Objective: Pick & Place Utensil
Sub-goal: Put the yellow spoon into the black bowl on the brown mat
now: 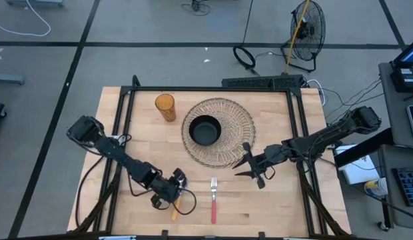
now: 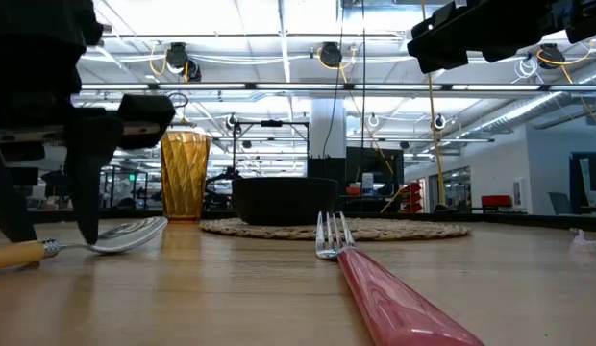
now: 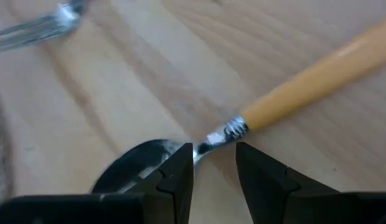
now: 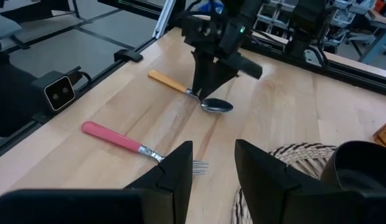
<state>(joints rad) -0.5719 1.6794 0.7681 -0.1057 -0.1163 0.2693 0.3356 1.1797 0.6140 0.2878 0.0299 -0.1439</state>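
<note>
Left gripper (image 1: 172, 196) at seven o'clock straddles the orange-handled spoon (image 3: 292, 84) neck, fingers slightly apart, nothing lifted yet; right gripper (image 1: 250, 170) hovers open; placing remains

The left gripper (image 1: 174, 193) is crowding the orange-handled spoon (image 4: 188, 92); the red-handled fork (image 1: 214, 202) is lying just beside, bare wood between. The woven mat (image 1: 238, 143) is blocking farther back.
</note>
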